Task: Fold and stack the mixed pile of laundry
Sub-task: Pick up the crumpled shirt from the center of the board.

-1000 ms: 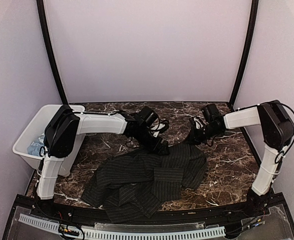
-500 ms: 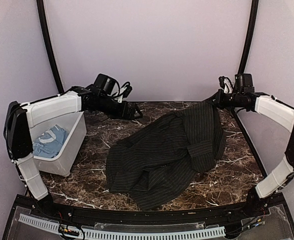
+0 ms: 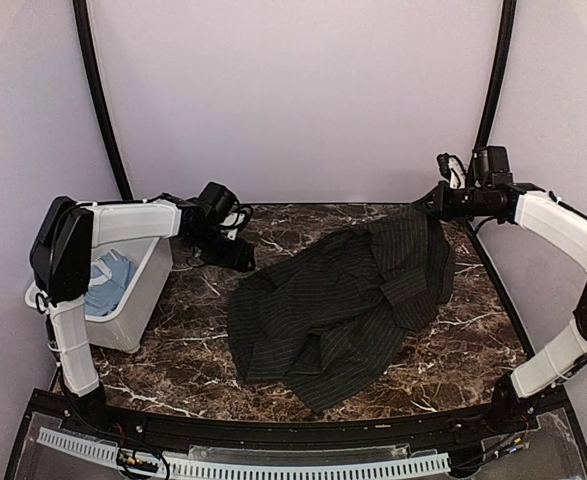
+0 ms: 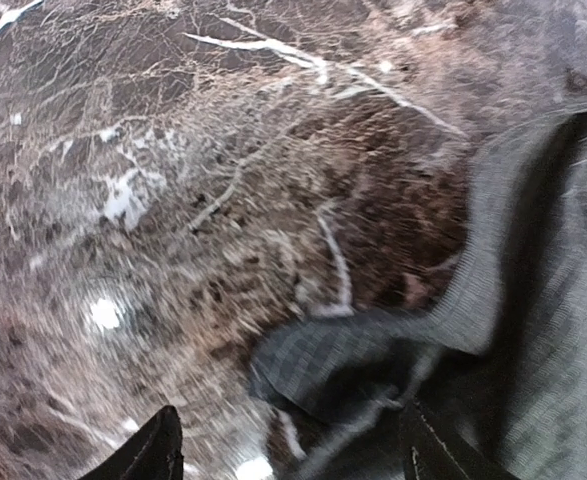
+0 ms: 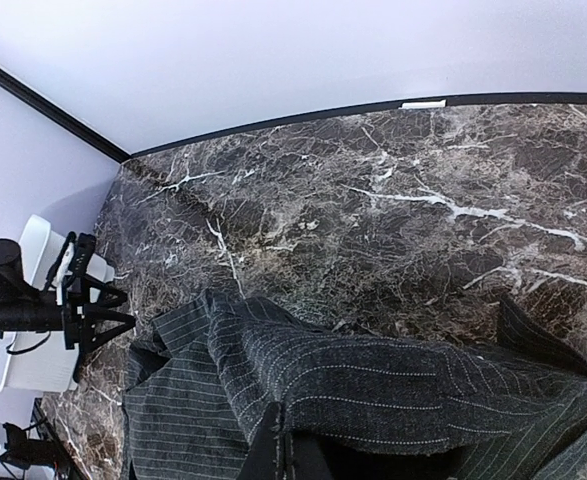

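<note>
The black pinstriped shirt (image 3: 343, 300) lies rumpled over the middle and right of the bench (image 3: 193, 350). One corner is drawn up off the marble toward 1 o'clock. No fold in it looks deliberate: the cloth is bunched, with a sleeve end trailing toward 10 o'clock. The light blue T-shirt (image 3: 111, 275) sits crumpled inside the white bin (image 3: 158, 265) at 9 o'clock. By my reading nothing is folded or stacked yet, so both garments remain to be spread, folded and piled.

The right claw (image 3: 428, 205) is clamped on the shirt's raised corner, and its wrist view shows the striped fabric draping away from closed fingers. The left claw (image 3: 243, 262) hovers at 10 o'clock, just beside the bin. Its fingers (image 4: 163, 445) stand wide apart and grip nothing, with the sleeve end on the marble below them.

The shirt's near hem comes close to the front edge at 6 o'clock, so pulling it nearer could slide it off. The right claw is already close to the back wall. Bare marble shows at 7 to 8 o'clock, at 11 to 12 o'clock and at 4 o'clock. That looks like room enough to lay the shirt flat leftward.
</note>
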Available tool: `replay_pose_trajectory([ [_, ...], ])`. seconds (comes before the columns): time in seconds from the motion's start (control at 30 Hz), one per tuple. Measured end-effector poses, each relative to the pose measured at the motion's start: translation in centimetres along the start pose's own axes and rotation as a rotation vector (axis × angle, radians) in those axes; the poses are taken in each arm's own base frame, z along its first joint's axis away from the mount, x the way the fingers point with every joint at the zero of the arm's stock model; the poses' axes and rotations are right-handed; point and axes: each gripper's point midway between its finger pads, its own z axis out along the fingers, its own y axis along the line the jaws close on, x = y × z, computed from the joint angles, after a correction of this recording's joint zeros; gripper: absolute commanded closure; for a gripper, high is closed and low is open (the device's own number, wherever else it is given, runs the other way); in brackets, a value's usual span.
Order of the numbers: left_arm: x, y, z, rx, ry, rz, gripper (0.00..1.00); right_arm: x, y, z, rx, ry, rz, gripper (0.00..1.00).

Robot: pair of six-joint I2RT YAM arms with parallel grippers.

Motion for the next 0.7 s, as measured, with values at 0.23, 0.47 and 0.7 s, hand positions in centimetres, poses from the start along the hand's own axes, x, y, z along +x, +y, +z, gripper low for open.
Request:
replay_pose_trajectory([
  [0.23, 1.3, 1.5, 3.9, -0.080, 0.085, 0.056, 0.29, 0.2, 0.0, -0.3, 0.004, 0.005, -0.011, 1.00],
  [0.47, 2.1, -0.2, 6.4, -0.111, 0.132, 0.148, 0.67, 0.6, -0.2, -0.6, 0.013, 0.014, -0.004, 1.00],
  [0.7, 1.9, -0.8, 6.6, -0.120, 0.129, 0.169, 1.00, 0.3, -0.1, -1.7, 0.022, -0.005, -0.008, 1.00],
])
